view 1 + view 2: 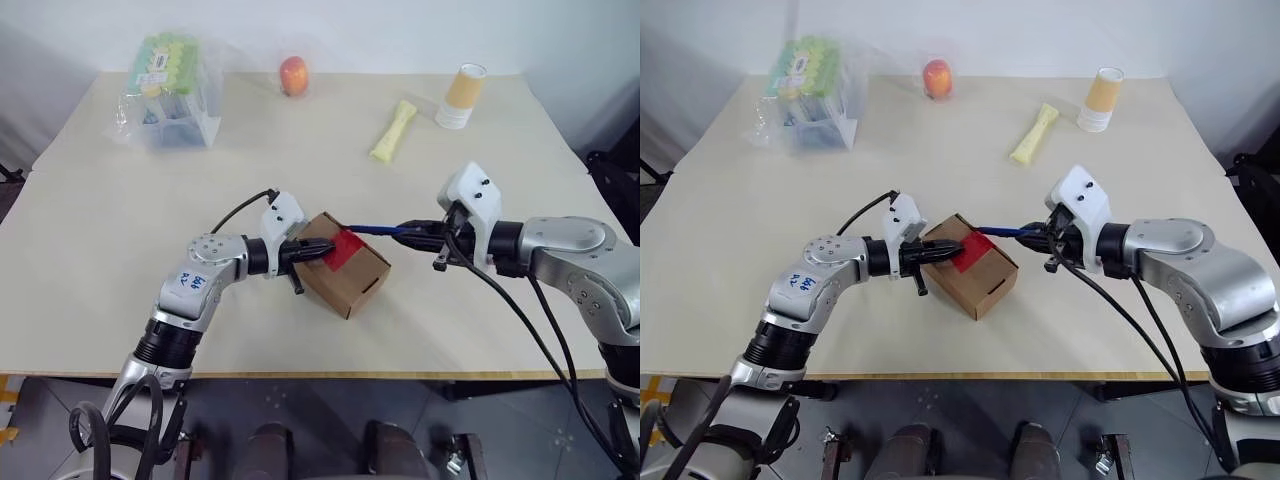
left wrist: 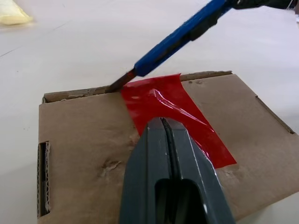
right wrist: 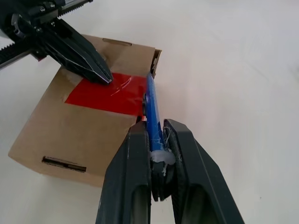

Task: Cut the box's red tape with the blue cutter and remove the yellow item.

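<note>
Box [image 1: 345, 275] on table [image 1: 120, 240] — left gripper [image 2: 162, 122], fingers pressed together and empty, pins red tape [image 2: 175, 114] while right gripper [image 3: 156, 128] clamps cutter [image 3: 153, 112] — its tip at the tape's edge.

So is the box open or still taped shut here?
Shut. The box has its top flaps flat, and the red tape lies whole across them; the blue cutter tip is just at the tape's edge.

Head stereo pair: high, looking forward and down over the table [image 1: 100, 250], both arms in frame. Left wrist camera: close behind the left gripper [image 2: 163, 122], facing the box [image 2: 84, 154]. Right wrist camera: close behind the right gripper [image 3: 156, 133]. All views share the box.
</note>
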You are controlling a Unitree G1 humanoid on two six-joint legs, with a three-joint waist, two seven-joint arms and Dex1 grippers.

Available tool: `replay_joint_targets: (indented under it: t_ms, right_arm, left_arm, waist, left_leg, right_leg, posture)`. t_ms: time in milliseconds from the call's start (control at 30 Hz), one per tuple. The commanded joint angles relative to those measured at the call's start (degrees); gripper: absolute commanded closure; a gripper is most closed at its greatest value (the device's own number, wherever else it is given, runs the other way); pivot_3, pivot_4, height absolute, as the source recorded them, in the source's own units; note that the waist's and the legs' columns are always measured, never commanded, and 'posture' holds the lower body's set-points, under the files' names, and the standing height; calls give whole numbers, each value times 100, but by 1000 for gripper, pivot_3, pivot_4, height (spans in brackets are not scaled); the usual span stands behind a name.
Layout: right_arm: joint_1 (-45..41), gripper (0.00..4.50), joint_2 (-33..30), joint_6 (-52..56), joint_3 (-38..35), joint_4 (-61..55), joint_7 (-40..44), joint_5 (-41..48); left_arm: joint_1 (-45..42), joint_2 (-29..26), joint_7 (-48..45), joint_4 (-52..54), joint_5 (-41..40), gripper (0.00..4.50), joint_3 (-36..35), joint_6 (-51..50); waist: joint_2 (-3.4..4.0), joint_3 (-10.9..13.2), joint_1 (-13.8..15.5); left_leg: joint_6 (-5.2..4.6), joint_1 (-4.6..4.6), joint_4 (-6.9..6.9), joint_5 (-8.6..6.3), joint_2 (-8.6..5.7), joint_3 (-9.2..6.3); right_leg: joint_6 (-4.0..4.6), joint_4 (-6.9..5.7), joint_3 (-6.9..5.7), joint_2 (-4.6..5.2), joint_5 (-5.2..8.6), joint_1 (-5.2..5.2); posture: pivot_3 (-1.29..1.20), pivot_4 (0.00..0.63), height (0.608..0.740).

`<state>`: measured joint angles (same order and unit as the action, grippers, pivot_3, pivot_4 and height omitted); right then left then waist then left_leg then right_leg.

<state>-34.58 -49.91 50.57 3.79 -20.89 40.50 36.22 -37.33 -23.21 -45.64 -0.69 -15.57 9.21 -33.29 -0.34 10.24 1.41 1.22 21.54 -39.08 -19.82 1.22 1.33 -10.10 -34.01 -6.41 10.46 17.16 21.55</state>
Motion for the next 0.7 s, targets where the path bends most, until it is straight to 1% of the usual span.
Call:
replay_joint_targets:
  t_ms: [33,200,433,600,633,700]
  right_arm:
    - [19,4339,-63,101,38,-198,214,-41]
    - [-25,4339,-165,345,127,-215,415,-102]
    - [-460,4339,-380,748,463,-65,812,-240]
    - [-1202,4339,-328,1241,850,224,1161,-252]
    - [-1439,4339,-317,1350,1057,323,1125,-424]
    - [-1953,4339,-77,1765,1177,634,1194,-323]
  left_arm:
    - [77,1,40,159,35,4500,53,-58]
    - [61,-51,115,128,176,4500,126,-72]
    - [96,-41,244,8,353,4500,229,-32]
    - [212,-67,335,-75,535,4500,375,68]
    - [235,-67,339,-92,568,4500,413,113]
    - [263,-43,354,-126,622,4500,479,207]
  waist:
    - [0,0,-1]
    - [0,0,3]
    - [1,-1,3]
    - [2,-2,-2]
    - [4,-3,-9]
    - [6,-5,-16]
  left_leg:
    - [0,0,0,0,0,0]
    - [0,0,0,0,0,0]
    - [0,-3,-1,0,0,-2]
    - [0,-6,-2,0,0,-2]
    - [0,-8,-2,0,0,-2]
    - [0,-12,-2,0,0,-1]
  right_leg:
    - [0,0,0,0,0,0]
    - [0,0,0,0,0,0]
    - [0,-2,1,0,0,-4]
    - [0,-4,1,0,0,-5]
    - [0,-4,1,0,0,-8]
    - [0,-5,3,0,0,-8]
  posture:
    - [0,150,740]
    - [0,150,740]
    - [0,150,740]
    - [0,150,740]
    - [0,150,740]
    - [0,150,740]
